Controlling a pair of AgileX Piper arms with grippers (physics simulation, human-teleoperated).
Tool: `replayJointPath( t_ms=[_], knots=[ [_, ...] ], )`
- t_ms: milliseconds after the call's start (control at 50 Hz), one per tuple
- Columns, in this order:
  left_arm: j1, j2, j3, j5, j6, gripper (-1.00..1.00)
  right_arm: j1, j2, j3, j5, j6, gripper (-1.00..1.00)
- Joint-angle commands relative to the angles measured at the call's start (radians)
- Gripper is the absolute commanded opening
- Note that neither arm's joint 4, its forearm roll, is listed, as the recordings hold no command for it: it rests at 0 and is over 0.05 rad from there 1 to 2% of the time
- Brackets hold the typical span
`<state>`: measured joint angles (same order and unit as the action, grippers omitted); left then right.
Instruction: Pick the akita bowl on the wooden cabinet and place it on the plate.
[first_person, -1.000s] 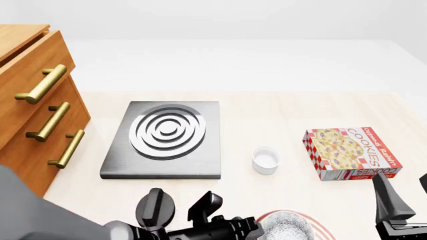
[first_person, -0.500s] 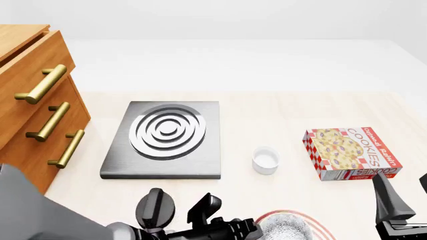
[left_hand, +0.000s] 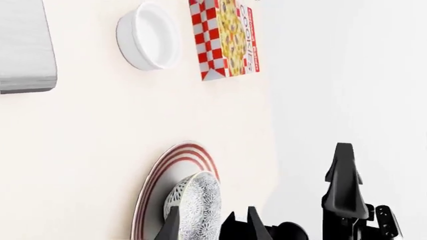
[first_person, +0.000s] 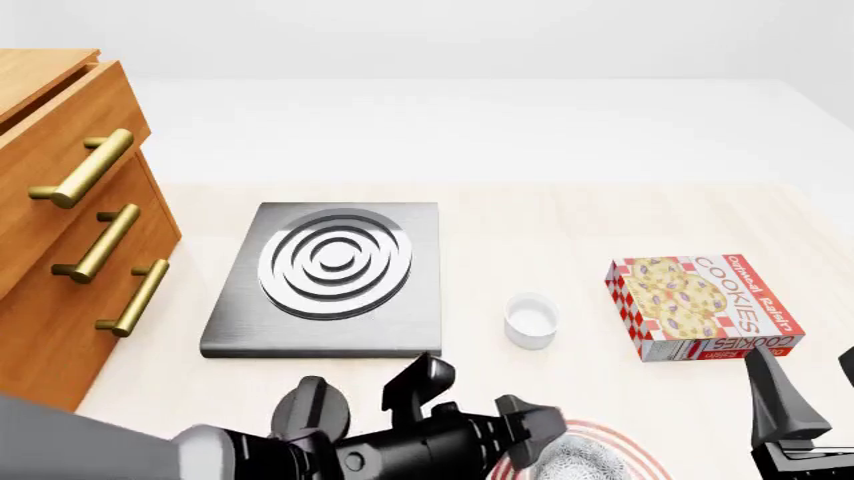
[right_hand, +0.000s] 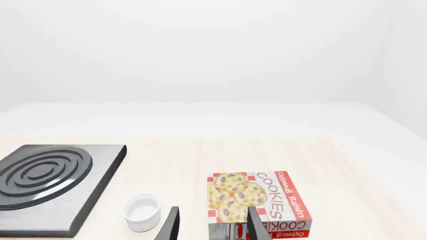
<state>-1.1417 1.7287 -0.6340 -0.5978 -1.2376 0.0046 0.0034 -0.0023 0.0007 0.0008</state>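
Note:
The speckled grey-white akita bowl (first_person: 587, 465) sits on the red-ringed white plate (first_person: 638, 448) at the table's near edge, partly covered by my left arm. In the left wrist view the bowl (left_hand: 200, 200) rests on the plate (left_hand: 160, 175) between the spread fingers of my left gripper (left_hand: 213, 227), which is open. In the front view that gripper (first_person: 554, 440) hangs just over the bowl's left side. The wooden cabinet (first_person: 67, 200) stands at the far left with nothing seen on top. My right gripper (first_person: 811, 390) is open at the near right, holding nothing.
A grey square slab with silver rings (first_person: 334, 270) lies at mid-table. A small white cup (first_person: 530, 320) stands right of it, then a red cookie box (first_person: 701, 305). The table's near edge runs close beside the plate.
My left arm has shifted right and forward over the plate, covering more of the bowl. The bowl stays on the plate. The right arm has not moved.

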Motion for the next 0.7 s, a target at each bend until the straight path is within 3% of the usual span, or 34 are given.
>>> replayJointPath(
  t_ms=[20, 220, 440, 480, 600, 700],
  knots=[
    [0.007, -0.059, -0.018, 0.061, 0.040, 1.00, 0.000, 0.000, 0.000, 0.000, 0.001, 1.00],
    [0.036, -0.103, -0.027, 0.110, 0.072, 1.00, 0.000, 0.000, 0.000, 0.000, 0.001, 1.00],
    [0.110, -0.219, -0.047, 0.178, 0.161, 1.00, 0.000, 0.000, 0.000, 0.000, 0.000, 1.00],
    [0.133, -0.267, -0.059, 0.210, 0.219, 1.00, 0.000, 0.000, 0.000, 0.000, -0.001, 1.00],
    [0.181, -0.352, -0.048, 0.227, 0.276, 1.00, 0.000, 0.000, 0.001, -0.001, 0.000, 1.00],
    [0.270, -0.458, -0.048, 0.285, 0.359, 1.00, 0.000, 0.000, 0.001, -0.001, 0.000, 1.00]
  ],
)
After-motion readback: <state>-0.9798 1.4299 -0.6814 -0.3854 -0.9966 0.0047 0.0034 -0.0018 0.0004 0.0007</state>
